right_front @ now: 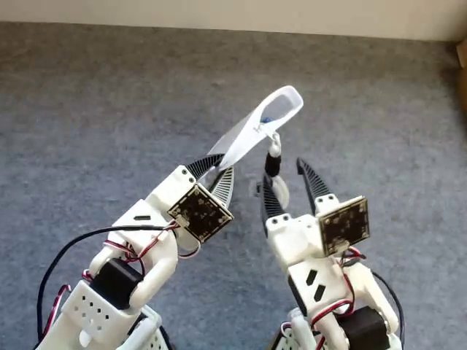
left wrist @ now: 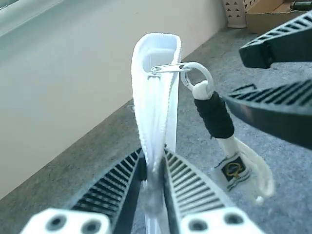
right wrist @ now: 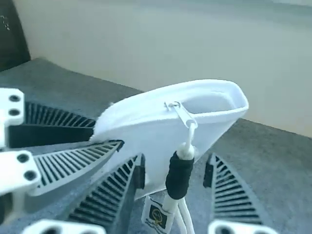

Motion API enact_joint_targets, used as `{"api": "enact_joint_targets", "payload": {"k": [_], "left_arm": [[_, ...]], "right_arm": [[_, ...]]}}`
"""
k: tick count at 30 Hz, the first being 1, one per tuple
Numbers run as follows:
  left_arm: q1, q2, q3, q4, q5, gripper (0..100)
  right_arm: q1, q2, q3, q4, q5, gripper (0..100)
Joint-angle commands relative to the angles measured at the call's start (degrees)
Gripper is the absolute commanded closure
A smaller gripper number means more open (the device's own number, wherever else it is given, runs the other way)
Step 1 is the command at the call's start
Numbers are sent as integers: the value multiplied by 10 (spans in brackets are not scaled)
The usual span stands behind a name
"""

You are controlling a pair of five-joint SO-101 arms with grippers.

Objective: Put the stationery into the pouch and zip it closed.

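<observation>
High view. White pouch (right_front: 257, 127): lifted off the grey table (right_front: 102, 95), slanting up and away from the left end effector (right_front: 217, 173), which is clamped on its near end. Black-wrapped cord (right_front: 272, 165): hanging from the far end of the pouch. Fingers of the right end effector (right_front: 284, 175): apart, one either side of the cord.

Left wrist view. Edge-on pouch (left wrist: 155, 102): pinched between the ribbed black fingers of the left end effector (left wrist: 153, 163). Metal zipper pull (left wrist: 166, 68): near the far tip, joined to a ring (left wrist: 197, 73), then the cord (left wrist: 214, 117) and a small label (left wrist: 235, 170). Spread right end effector (left wrist: 235, 75): just beside the cord.

Right wrist view. Same pouch (right wrist: 156, 131): wide open mouth at its far end, beside the zipper pull (right wrist: 179, 113). Hanging cord (right wrist: 179, 175): between the parted fingers of the right end effector (right wrist: 175, 161); contact not discernible. Closed left end effector (right wrist: 105, 135): gripping the pouch's near end.
</observation>
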Motion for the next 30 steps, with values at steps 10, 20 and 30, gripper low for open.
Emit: {"api": "enact_joint_targets", "payload": {"k": [10, 20, 30], "left_arm": [[-4, -20, -8, -6, 4, 995], [-3, -20, -8, -6, 4, 995], [-3, -19, -8, -6, 4, 995]], "right_arm": [[18, 3, 76, -182, 13, 814], [18, 4, 106, -217, 45, 815], [20, 112, 65, -188, 45, 815]]}}
